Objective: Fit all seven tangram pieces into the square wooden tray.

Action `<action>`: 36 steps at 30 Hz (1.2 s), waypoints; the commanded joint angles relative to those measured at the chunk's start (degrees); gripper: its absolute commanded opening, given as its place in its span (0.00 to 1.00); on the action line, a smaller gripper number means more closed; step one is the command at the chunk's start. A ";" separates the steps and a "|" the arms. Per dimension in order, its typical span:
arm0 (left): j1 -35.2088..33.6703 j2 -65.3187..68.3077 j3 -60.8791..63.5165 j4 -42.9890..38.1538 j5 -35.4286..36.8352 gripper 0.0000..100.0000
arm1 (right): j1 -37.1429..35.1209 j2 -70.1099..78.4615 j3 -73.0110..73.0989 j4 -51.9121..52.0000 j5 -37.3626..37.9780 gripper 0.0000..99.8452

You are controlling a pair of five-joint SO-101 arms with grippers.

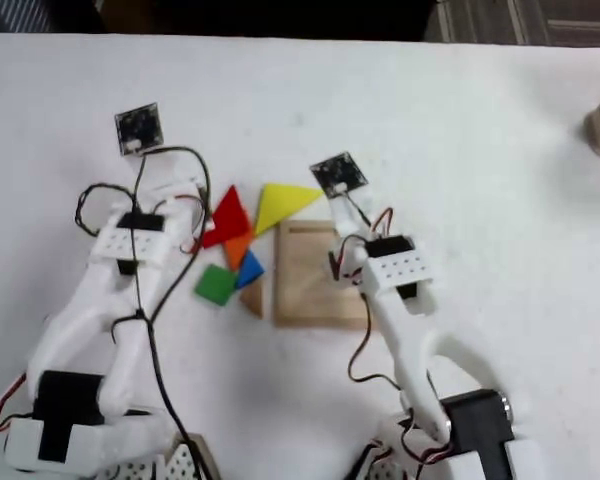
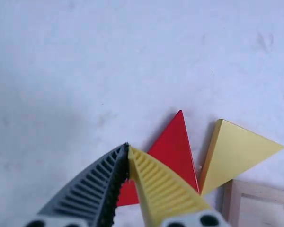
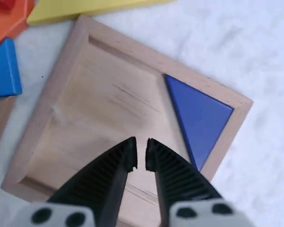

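Square wooden tray [image 3: 53, 94] holds one blue triangle [image 3: 198, 117].

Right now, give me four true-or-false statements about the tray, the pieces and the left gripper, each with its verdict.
1. A blue triangle lies inside the tray. True.
2. The yellow triangle lies inside the tray. False: it lies on the table, just outside the tray's rim.
3. The left gripper is shut. True.
4. The green square sits in the tray. False: it is on the table, apart from the tray.
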 commanded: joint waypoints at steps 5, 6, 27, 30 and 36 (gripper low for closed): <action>0.48 -3.12 -0.35 -0.97 0.00 0.02 | -0.48 -4.09 -0.44 0.75 0.35 0.04; 0.48 -3.12 -0.35 -0.97 0.00 0.02 | -0.40 -4.26 -0.26 0.84 0.35 0.04; 0.48 -3.03 -0.35 -1.14 -6.42 0.02 | 4.88 -11.82 0.26 12.26 0.35 0.02; 0.48 -2.95 -0.44 -1.41 -6.51 0.02 | 4.79 -15.52 0.44 15.87 -0.26 0.02; 0.57 -2.95 -0.53 -1.41 -6.77 0.02 | 11.65 -20.62 4.04 9.27 -9.85 0.02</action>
